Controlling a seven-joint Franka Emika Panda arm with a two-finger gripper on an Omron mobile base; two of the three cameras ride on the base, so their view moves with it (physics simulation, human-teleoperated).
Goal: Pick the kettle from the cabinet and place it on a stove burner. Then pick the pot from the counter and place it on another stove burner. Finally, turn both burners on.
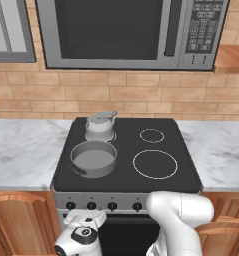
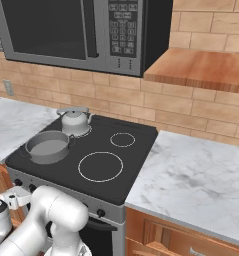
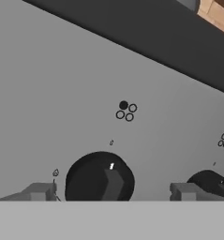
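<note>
The claw [image 3: 108, 192] is positioned with its jaws spread wide apart and nothing held between them, directly in front of the stove's grey control panel [image 3: 76, 93]. A black knob [image 3: 99, 177] is framed between the two finger tips [image 3: 38, 191]; a second black knob [image 3: 208, 180] is seen just beside the other tip. Four small burner-indicator circles [image 3: 126, 111] are printed on the panel above the first knob.

Relative to the black glass cooktop [image 1: 183, 170], the pot [image 1: 94, 158] is seated on the front left burner and the kettle [image 1: 100, 126] on the rear left burner, directly behind the pot. The front right burner ring [image 1: 155, 164] and the rear right burner ring [image 1: 152, 135] are unoccupied. The marble desk [image 1: 21, 150] extends to both sides of the cooktop, a microwave [image 1: 131, 32] is mounted above it, and the cabinet [image 2: 206, 70] is located up and to its right.
</note>
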